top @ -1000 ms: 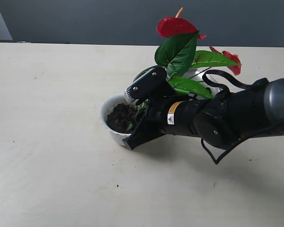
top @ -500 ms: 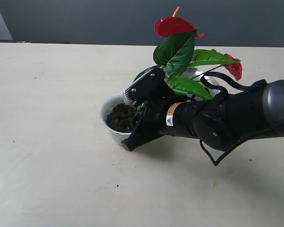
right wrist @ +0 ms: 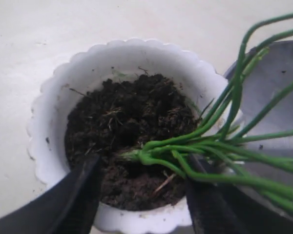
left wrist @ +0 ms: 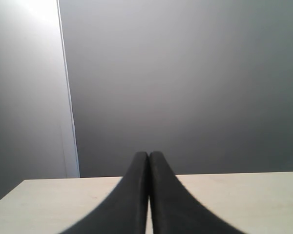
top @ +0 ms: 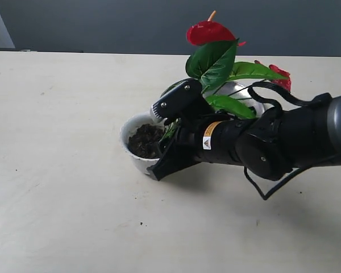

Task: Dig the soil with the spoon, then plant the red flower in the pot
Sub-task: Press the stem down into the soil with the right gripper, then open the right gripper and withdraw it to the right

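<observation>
Right wrist view: red flower (right wrist: 195, 146) stems between spread right claw (right wrist: 141, 190) fingers, base on soil (right wrist: 132, 126).

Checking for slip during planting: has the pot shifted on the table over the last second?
No. The pot sits at the same spot on the table, its rim unmoved in the exterior view; only the red flower swayed slightly.

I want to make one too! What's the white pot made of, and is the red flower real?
The pot looks like smooth matte white plastic, with a moulded wavy rim. The red flower seems artificial: its blooms and leaves are evenly glossy, though pictures alone can't prove it.
</observation>
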You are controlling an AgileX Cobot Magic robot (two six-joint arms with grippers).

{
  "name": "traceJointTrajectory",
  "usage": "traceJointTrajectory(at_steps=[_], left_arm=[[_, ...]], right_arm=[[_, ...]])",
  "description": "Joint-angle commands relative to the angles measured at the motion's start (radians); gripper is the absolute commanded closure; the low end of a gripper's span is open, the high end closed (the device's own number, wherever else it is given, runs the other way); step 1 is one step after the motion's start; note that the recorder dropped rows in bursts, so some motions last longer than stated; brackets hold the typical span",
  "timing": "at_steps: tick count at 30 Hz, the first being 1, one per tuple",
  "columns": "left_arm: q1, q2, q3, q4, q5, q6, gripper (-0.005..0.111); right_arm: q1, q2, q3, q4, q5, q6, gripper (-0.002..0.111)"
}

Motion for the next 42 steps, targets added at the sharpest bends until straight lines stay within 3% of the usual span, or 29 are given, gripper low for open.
traceJointTrajectory(at_steps=[1, 18, 20, 23, 25, 34, 42], left_arm=[[-0.007, -0.002, -0.002, -0.006, -0.007, -0.003, 0.106], [-0.007, -0.002, -0.002, -0.006, -0.007, -0.003, 0.106], [-0.007, -0.002, -0.002, -0.006, -0.007, -0.003, 0.106], [-0.007, -0.002, -0.002, -0.006, -0.007, -0.003, 0.106], [-0.007, -0.002, -0.002, -0.006, -0.007, -0.003, 0.106], [-0.007, -0.002, -0.002, -0.006, -0.007, -0.003, 0.106], [-0.007, -0.002, -0.002, -0.006, -0.007, -0.003, 0.106]], right_arm=[[0.003, -0.056, 0.007, 0.007, 0.051, 0.001, 0.061], [0.003, -0.242, 0.007, 0.089, 0.575, 0.06, 0.061], [0.003, -0.256, 0.007, 0.087, 0.618, 0.064, 0.071], [0.003, -0.286, 0.013, 0.127, 0.685, 0.064, 0.097], [0.005, -0.322, 0.03, 0.174, 0.707, 0.059, 0.108], [0.005, -0.617, 0.15, 0.4, 0.834, 0.01, 0.108], [0.005, -0.905, 0.178, 0.475, 1.021, 0.01, 0.108]])
